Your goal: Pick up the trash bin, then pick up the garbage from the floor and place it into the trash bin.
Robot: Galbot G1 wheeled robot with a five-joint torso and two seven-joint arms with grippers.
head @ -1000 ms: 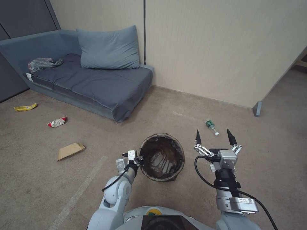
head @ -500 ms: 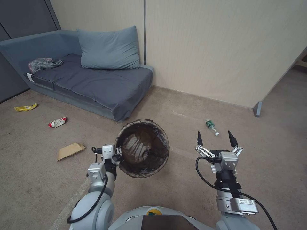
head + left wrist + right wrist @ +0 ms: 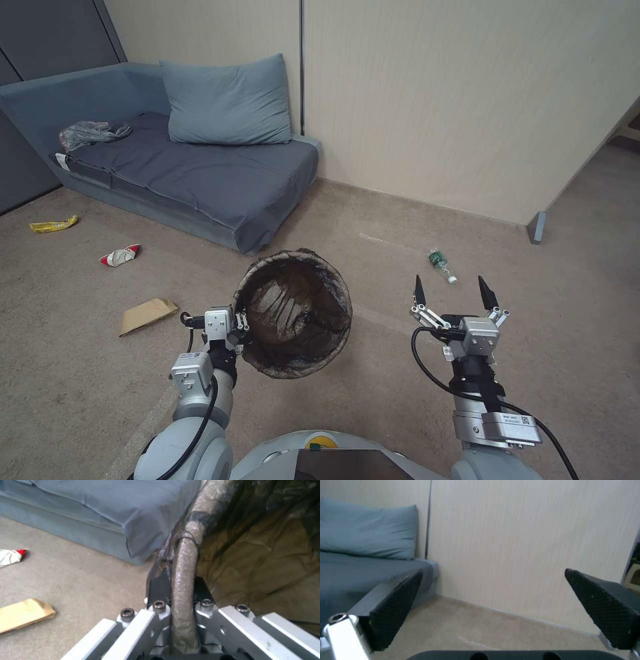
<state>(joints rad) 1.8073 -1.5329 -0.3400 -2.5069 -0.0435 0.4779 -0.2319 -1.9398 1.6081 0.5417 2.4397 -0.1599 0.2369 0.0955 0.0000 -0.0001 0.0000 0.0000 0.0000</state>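
My left gripper (image 3: 239, 328) is shut on the rim of the trash bin (image 3: 293, 313), which hangs off the floor, its dark liner bag facing me. In the left wrist view the bag-covered trash bin rim (image 3: 183, 580) runs between the closed fingers (image 3: 160, 590). My right gripper (image 3: 453, 292) hovers open to the right with nothing in it; its fingertips (image 3: 396, 605) stand wide apart. Garbage lies on the carpet: a green-labelled bottle (image 3: 441, 263) just beyond the right gripper, a tan paper bag (image 3: 147, 313), a red-and-white wrapper (image 3: 119, 255) and a yellow packet (image 3: 53, 225) to the left.
A grey-blue sofa (image 3: 193, 167) with a pillow (image 3: 227, 103) stands against the back wall, a grey translucent plastic bag (image 3: 90, 132) on its far end. A beige wall panel (image 3: 467, 100) closes the back right. Open carpet lies around the bin.
The left arm has lifted the trash bin off the floor and swung it left and toward me, tilting its mouth up. The right gripper drifted slightly lower in the view, still open.
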